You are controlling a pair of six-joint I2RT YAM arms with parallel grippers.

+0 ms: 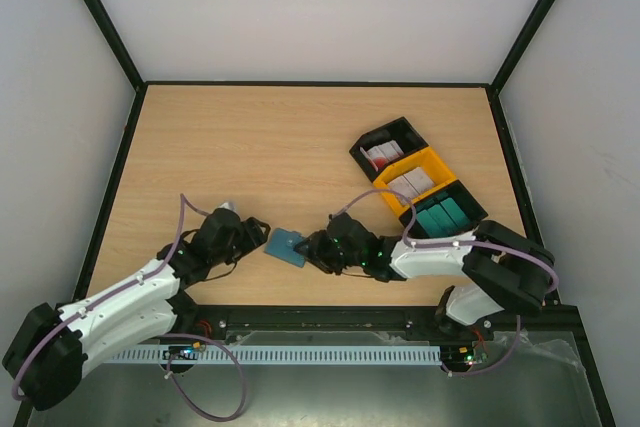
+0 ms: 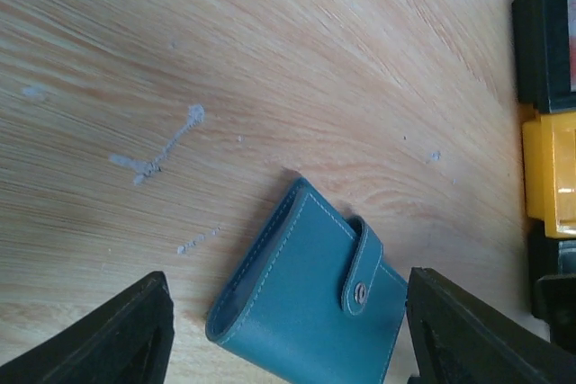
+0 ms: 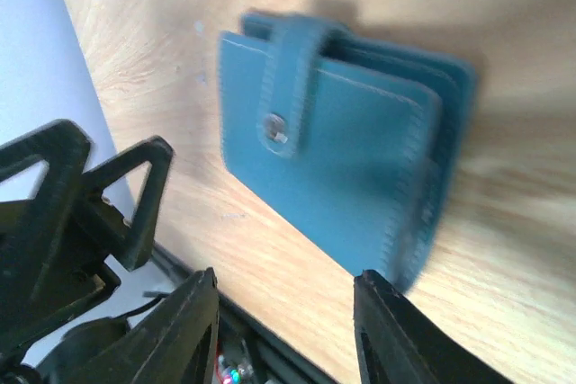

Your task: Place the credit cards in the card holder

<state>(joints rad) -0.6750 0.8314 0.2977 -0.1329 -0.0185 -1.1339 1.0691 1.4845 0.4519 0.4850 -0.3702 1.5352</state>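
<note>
Near the front edge of the table (image 1: 260,147), between my two arms, the card holder (image 1: 288,245) lies flat and folded shut with its snap tab (image 2: 361,269) fastened. My left gripper (image 1: 252,235) is just to its left and my right gripper (image 1: 318,248) just to its right. Both grippers are released, jaws apart and grasping nothing. The left one's fingers (image 2: 117,334) are clear of the card holder, to its left. The credit cards (image 1: 381,155) stand well apart, in the black bin (image 1: 395,129) and yellow bin (image 1: 440,162) at the right.
</note>
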